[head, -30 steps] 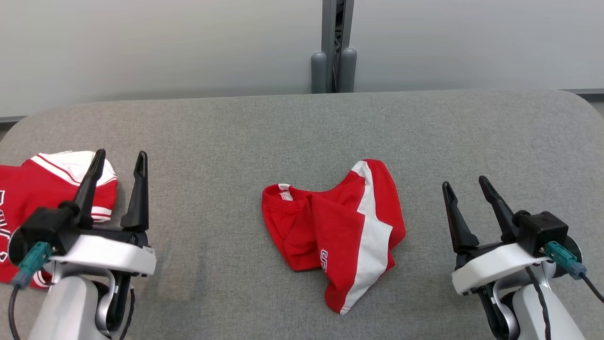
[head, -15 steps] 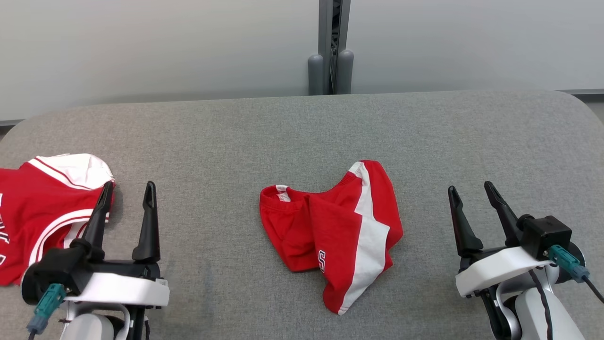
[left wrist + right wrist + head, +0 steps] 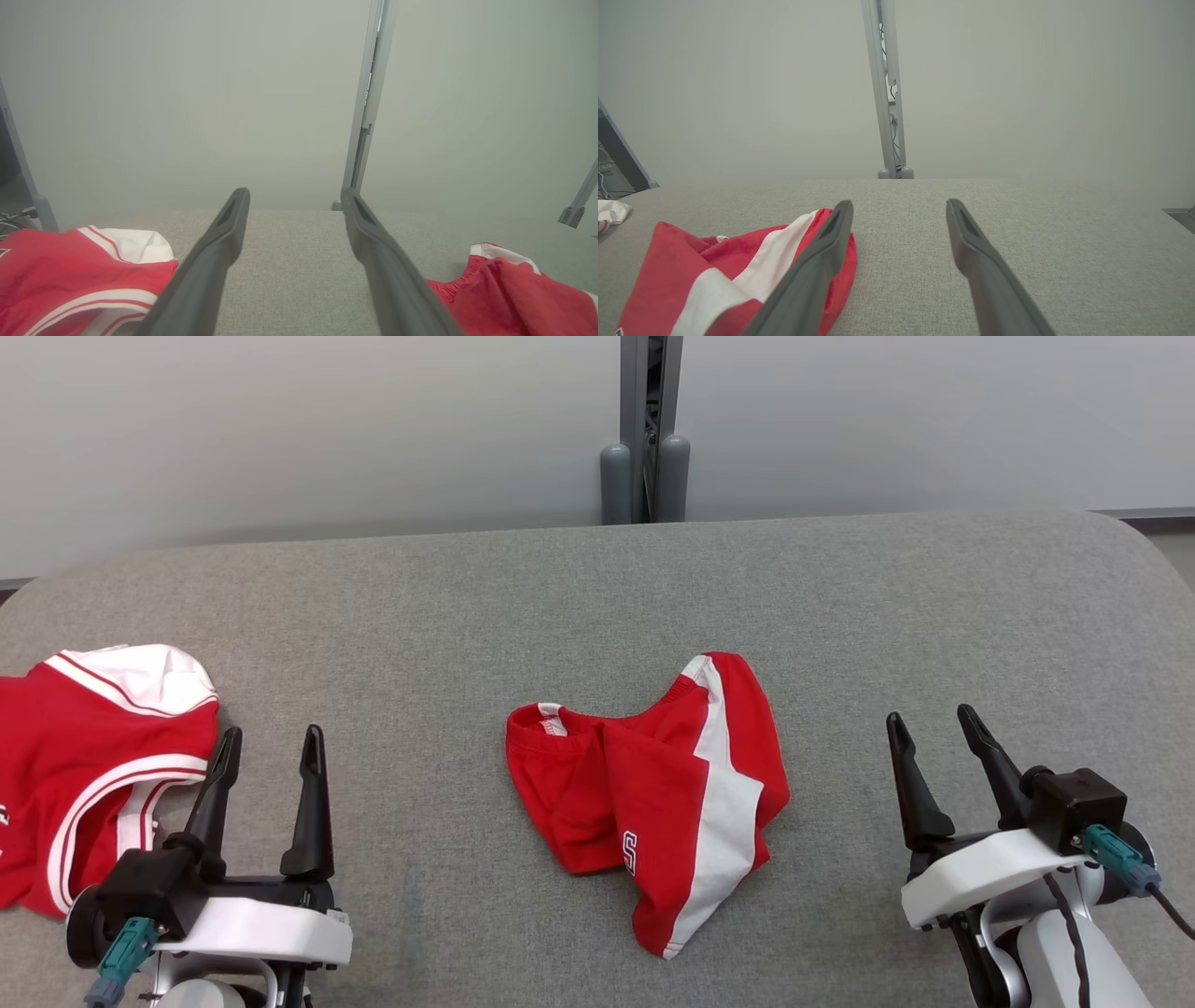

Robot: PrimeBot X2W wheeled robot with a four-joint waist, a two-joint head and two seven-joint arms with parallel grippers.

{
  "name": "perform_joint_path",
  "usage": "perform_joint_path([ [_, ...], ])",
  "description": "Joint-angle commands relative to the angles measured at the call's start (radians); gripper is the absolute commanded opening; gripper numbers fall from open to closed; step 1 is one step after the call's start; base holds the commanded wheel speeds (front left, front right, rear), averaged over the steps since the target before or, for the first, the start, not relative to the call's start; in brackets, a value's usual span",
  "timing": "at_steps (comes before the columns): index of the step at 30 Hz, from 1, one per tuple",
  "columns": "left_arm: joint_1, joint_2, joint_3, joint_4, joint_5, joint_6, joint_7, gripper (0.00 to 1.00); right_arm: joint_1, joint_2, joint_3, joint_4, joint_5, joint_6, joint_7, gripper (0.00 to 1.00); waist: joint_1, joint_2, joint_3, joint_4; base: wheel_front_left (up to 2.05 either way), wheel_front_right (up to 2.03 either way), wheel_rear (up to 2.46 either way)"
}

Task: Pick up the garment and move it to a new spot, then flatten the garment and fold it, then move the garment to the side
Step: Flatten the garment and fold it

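Observation:
A crumpled red garment (image 3: 653, 793) with a white stripe lies in the middle of the grey table (image 3: 597, 588); it also appears in the right wrist view (image 3: 714, 270) and the left wrist view (image 3: 504, 289). My left gripper (image 3: 272, 733) is open and empty at the near left, well to the garment's left, its fingers wide apart in its own view (image 3: 294, 192). My right gripper (image 3: 930, 714) is open and empty at the near right, apart from the garment, seen again in the right wrist view (image 3: 899, 203).
A second red and white garment (image 3: 84, 775) lies at the table's left edge, just left of my left gripper, and shows in the left wrist view (image 3: 70, 266). A grey post (image 3: 639, 429) and pale wall panels stand behind the table's far edge.
My left gripper has drawn back toward the near edge and to the right, off the left garment. The right gripper has hardly moved. The camera has shifted slightly.

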Motion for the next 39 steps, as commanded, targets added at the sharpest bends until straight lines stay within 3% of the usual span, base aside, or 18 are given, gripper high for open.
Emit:
perform_joint_path([
  [1,0.001,0.001,0.007,0.002,0.011,-0.005,-0.004,1.0,-0.003,-0.003,-0.002,0.004,0.003,0.0,-0.008,1.0,0.0,0.0,-0.001,-0.004,0.0,0.0,0.0],
  [11,-0.07,0.018,-0.034,0.02,0.019,-0.036,-0.004,1.0,-0.01,-0.003,0.006,0.004,0.01,0.0,-0.01,1.0,0.0,0.0,0.011,-0.045,0.0,0.0,0.0],
  [19,-0.177,0.084,-0.13,0.097,-0.016,-0.046,0.011,1.0,-0.024,-0.003,0.021,0.014,0.027,0.0,-0.015,1.0,0.0,0.0,0.028,-0.096,0.0,0.0,0.0],
  [39,-0.56,0.381,-0.67,0.251,-0.45,-0.046,0.229,1.0,-0.067,-0.003,0.077,0.068,0.078,0.0,-0.029,1.0,0.0,0.0,0.043,-0.242,0.0,0.0,0.0],
])
